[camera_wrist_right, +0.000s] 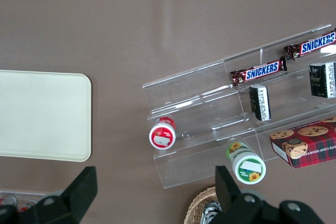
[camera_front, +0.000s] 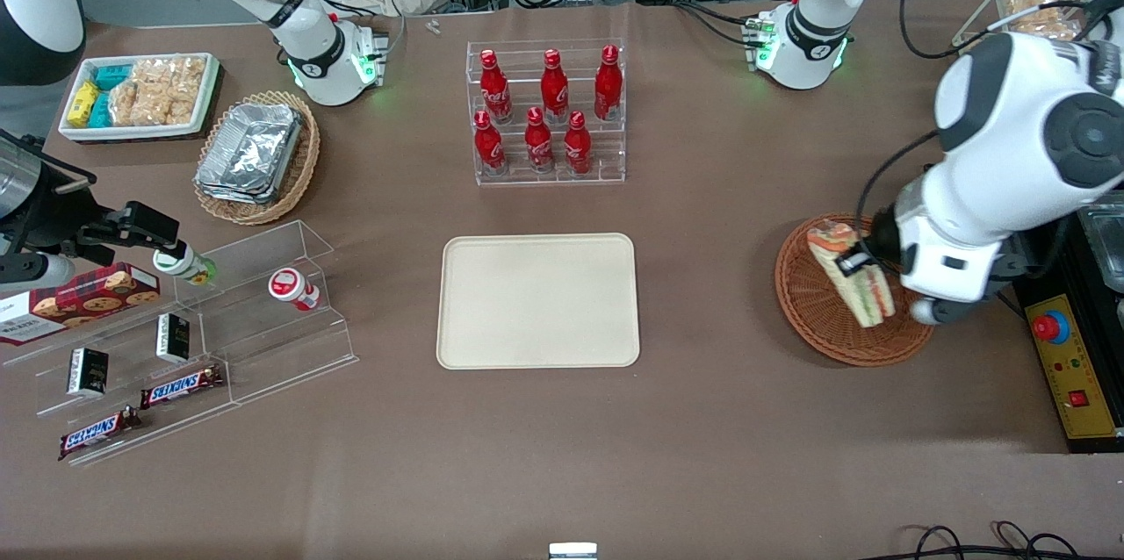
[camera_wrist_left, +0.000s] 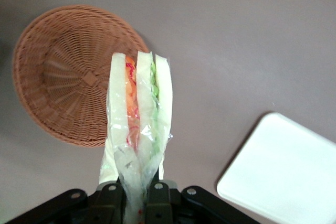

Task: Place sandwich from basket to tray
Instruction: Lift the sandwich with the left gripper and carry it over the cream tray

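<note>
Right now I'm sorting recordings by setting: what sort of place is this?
Probably a lab mock-up of a snack shop: cola bottles on a clear rack, Snickers bars on acrylic shelves, cabling at the table's edge. The gripper holds the sandwich above the basket.

The gripper (camera_wrist_left: pixel 137 195) is clamped on the wrapped end of the sandwich (camera_wrist_left: pixel 139 114), which sticks out edge-on, showing white bread with orange-red and green layers. Below it on the brown table (camera_wrist_left: pixel 236 35) lies the basket (camera_wrist_left: pixel 63 87), nothing in it. Two rounded corners of the tray (camera_wrist_left: pixel 286 174) show, apart from the basket.
</note>
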You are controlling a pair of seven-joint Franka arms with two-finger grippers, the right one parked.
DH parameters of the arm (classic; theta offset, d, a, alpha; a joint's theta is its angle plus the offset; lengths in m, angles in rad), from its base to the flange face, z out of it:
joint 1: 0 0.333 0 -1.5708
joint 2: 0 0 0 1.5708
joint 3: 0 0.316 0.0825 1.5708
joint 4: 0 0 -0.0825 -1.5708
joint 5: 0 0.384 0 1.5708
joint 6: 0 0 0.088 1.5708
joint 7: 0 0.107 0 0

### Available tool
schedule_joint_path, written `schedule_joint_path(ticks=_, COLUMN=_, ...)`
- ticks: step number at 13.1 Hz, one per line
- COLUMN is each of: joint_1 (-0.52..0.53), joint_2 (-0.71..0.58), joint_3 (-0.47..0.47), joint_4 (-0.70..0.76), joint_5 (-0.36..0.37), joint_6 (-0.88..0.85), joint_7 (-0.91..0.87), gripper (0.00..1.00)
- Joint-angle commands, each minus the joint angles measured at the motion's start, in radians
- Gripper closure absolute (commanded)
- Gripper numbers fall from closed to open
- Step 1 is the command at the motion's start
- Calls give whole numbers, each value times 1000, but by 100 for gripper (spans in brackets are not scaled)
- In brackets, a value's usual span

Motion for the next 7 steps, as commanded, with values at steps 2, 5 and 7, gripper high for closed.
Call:
schedule_joint_path(ticks=2, joint_1=-97, joint_2=85, joint_3=-13, joint_4=52, joint_5=43, joint_6=-15, joint_7=109, gripper=100)
schedule_joint_path(ticks=5, joint_1=-223, joint_2=185, joint_3=-11, joint_4=95, joint_5=94, joint_6=-5, joint_7=67, gripper=100)
schedule_joint_path(ticks=7, joint_1=-296, joint_2=246, joint_3=-11, joint_4=95, joint_5=157, joint_6=65, joint_7=-32, gripper=100)
